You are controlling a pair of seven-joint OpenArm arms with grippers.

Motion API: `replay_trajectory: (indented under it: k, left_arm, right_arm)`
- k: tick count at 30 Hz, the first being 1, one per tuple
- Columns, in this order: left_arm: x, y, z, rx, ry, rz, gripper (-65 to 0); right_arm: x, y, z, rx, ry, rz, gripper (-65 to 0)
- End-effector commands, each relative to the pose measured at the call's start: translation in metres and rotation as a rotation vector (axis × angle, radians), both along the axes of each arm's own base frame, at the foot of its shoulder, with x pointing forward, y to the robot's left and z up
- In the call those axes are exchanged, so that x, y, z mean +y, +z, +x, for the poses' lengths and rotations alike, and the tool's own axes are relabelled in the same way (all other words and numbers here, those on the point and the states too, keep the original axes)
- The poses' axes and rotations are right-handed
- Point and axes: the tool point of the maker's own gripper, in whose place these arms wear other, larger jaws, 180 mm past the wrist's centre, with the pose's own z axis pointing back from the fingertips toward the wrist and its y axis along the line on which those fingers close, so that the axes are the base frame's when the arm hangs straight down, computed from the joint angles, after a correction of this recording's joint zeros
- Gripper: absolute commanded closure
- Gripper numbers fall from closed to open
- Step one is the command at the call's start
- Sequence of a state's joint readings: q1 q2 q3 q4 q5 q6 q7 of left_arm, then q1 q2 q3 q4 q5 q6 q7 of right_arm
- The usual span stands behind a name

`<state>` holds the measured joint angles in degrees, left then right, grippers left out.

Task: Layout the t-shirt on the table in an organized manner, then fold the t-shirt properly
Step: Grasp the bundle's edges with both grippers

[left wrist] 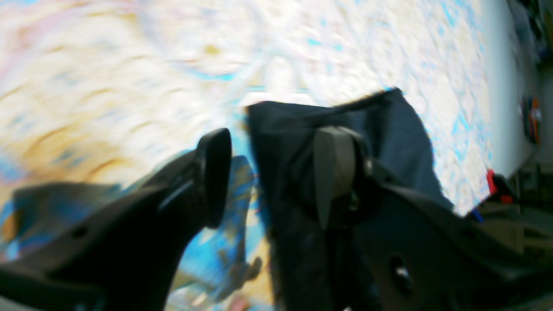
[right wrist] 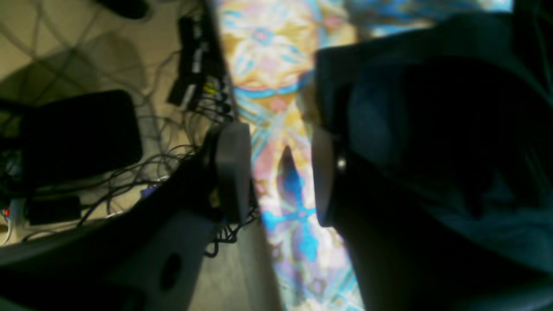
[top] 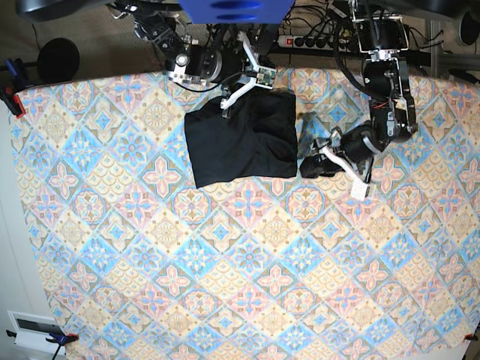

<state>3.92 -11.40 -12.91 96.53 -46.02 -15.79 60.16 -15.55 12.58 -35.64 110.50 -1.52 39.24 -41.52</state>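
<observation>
Between both grippers, folded t-shirt (top: 240, 139)

Folded t-shirt (top: 241, 136) lies on the table (top: 150, 262) between both tools.

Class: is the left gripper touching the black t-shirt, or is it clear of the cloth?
Cannot tell. In the left wrist view, the left gripper is open; one finger overlaps the t-shirt, but blur hides any contact.

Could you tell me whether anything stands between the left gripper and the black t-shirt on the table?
Nothing visible does: the left gripper sits open above the t-shirt edge, with only patterned table around it.
</observation>
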Motion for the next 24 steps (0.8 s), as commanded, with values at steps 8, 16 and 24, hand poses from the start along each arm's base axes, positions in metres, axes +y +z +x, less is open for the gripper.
replay_trajectory:
  k: [8, 16, 24]
  left_arm:
    - [-0.018, 0.006, -0.006, 0.010, -0.072, -0.037, -31.1]
    - [-0.032, 0.004, -0.011, 0.031, -0.097, -0.065, -31.1]
    - [-0.058, -0.028, -0.001, 0.128, -0.102, -0.098, -30.9]
  right_arm:
    - [-0.016, 0.016, 0.019, -0.048, -0.061, 0.029, -22.4]
    - [-0.056, 0.016, 0.056, -0.094, -0.203, -0.017, -22.4]
    - [-0.080, 0.019, 0.075, -0.117, -0.286, -0.035, -22.4]
